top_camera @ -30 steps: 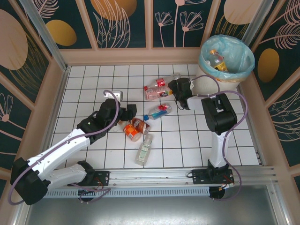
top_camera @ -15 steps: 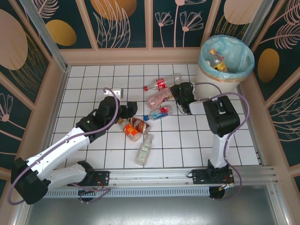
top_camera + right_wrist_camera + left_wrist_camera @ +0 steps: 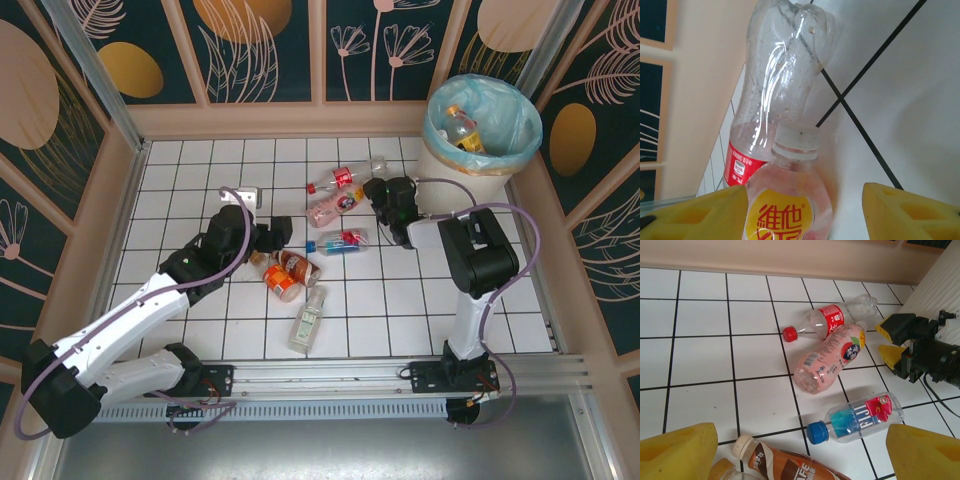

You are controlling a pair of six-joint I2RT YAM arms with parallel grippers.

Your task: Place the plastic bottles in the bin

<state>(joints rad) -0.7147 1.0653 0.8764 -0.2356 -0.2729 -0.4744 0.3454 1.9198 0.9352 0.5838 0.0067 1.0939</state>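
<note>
Several plastic bottles lie on the tiled floor. A clear one with a red label (image 3: 345, 178) (image 3: 827, 320) (image 3: 780, 85) rests against a pink one (image 3: 335, 203) (image 3: 830, 357) (image 3: 790, 200). A blue-capped Fiji bottle (image 3: 340, 241) (image 3: 860, 417), a brown coffee bottle (image 3: 292, 266) (image 3: 785, 465), an orange one (image 3: 276, 282) and a green-labelled one (image 3: 308, 318) lie nearer. My right gripper (image 3: 375, 192) (image 3: 810, 210) is open, the pink bottle's neck just beyond its fingertips. My left gripper (image 3: 283, 235) (image 3: 800, 450) is open above the coffee bottle. The bin (image 3: 500, 160) stands far right with bottles inside.
A raised beige wall (image 3: 300, 118) rims the floor on three sides. A small metal bracket (image 3: 248, 201) sits on my left gripper. White tiles at the left (image 3: 170, 180) and near right (image 3: 400, 310) carry nothing.
My right gripper's jaws narrowed and then widened again by the pink bottle, which shifted a little. The Fiji bottle turned slightly. My left arm barely moved.
</note>
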